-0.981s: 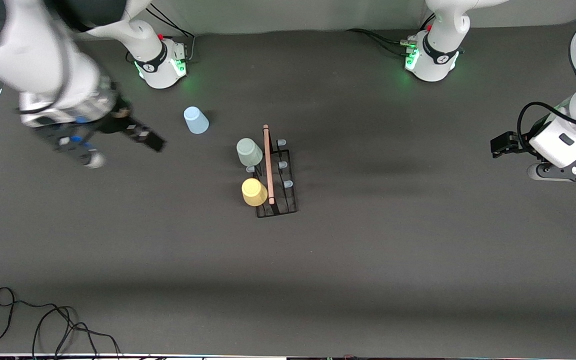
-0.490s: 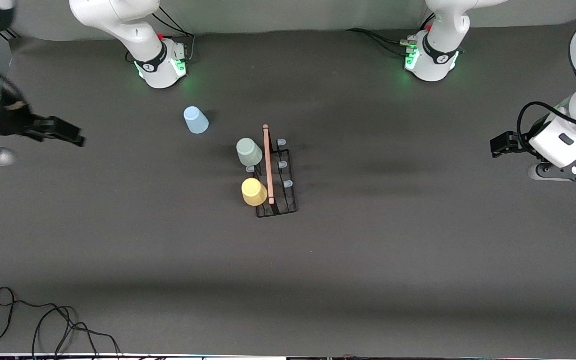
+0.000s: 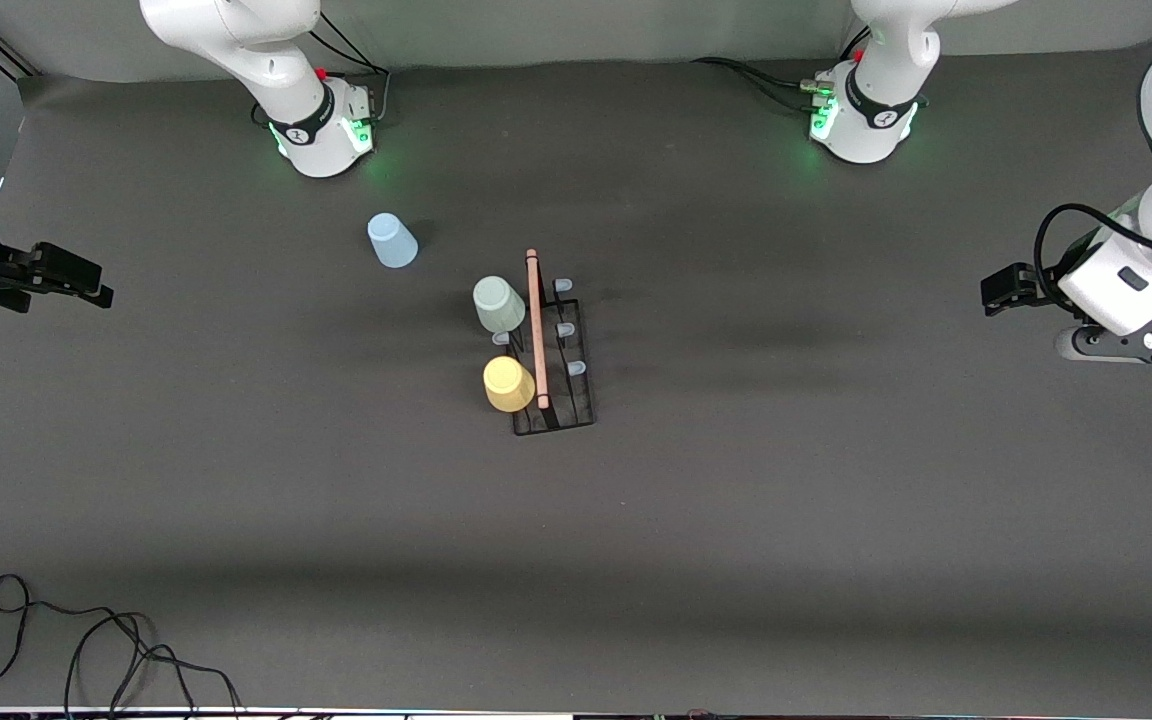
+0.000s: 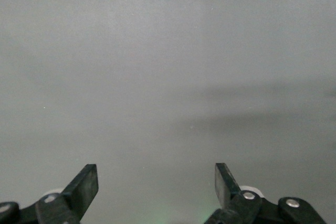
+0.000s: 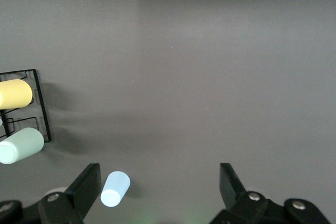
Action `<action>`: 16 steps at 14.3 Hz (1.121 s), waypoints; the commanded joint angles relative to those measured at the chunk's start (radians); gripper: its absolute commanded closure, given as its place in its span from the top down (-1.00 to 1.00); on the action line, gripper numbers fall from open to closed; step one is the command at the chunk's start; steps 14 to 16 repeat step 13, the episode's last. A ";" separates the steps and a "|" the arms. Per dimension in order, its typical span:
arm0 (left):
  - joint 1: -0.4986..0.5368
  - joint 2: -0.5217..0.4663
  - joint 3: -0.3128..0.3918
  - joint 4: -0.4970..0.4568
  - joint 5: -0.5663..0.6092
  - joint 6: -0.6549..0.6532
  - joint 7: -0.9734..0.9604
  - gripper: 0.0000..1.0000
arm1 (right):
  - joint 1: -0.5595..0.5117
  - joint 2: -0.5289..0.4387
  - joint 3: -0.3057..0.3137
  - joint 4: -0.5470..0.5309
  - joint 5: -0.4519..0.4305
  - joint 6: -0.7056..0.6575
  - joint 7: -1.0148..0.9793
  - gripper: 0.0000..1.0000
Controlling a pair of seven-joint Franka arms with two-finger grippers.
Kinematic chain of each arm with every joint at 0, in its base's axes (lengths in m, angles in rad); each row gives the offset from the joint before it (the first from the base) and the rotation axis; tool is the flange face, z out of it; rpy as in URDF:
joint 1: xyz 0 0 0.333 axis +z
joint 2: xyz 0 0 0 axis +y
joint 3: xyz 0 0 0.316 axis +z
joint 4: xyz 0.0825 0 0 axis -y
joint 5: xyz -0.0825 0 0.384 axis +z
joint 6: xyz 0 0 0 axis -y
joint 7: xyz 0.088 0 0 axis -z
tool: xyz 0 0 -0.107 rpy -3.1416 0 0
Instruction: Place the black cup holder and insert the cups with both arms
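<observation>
The black cup holder (image 3: 564,400) stands mid-table with its wooden rod handle (image 3: 537,330) on top. The mint green cup (image 3: 498,304) and the yellow cup (image 3: 508,384) sit on prongs on its side toward the right arm's end. The light blue cup (image 3: 392,241) stands upside down on the table, apart from the rack and closer to the right arm's base. My right gripper (image 3: 96,287) is open and empty at the right arm's end of the table. Its wrist view shows the blue cup (image 5: 115,188), yellow cup (image 5: 14,93), mint cup (image 5: 21,145) and rack (image 5: 41,109). My left gripper (image 3: 988,293) waits open and empty at the left arm's end.
A loose black cable (image 3: 86,640) lies near the table's front edge at the right arm's end. The two green-lit bases (image 3: 321,125) (image 3: 861,120) stand along the back. The left wrist view shows only bare grey table (image 4: 168,77).
My right arm has swung away from the cups, outward to the right arm's end of the table. The left arm, rack and cups have not moved.
</observation>
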 commanded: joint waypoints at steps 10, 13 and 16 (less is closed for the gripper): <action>0.003 -0.029 0.002 -0.025 -0.010 0.016 0.017 0.98 | 0.004 -0.029 0.003 -0.016 -0.021 0.013 -0.008 1.00; 0.003 -0.029 0.002 -0.025 -0.010 0.016 0.017 0.98 | 0.004 -0.024 0.002 -0.016 -0.021 0.013 -0.008 1.00; 0.003 -0.029 0.002 -0.025 -0.010 0.016 0.017 0.98 | 0.004 -0.024 0.002 -0.016 -0.021 0.013 -0.008 1.00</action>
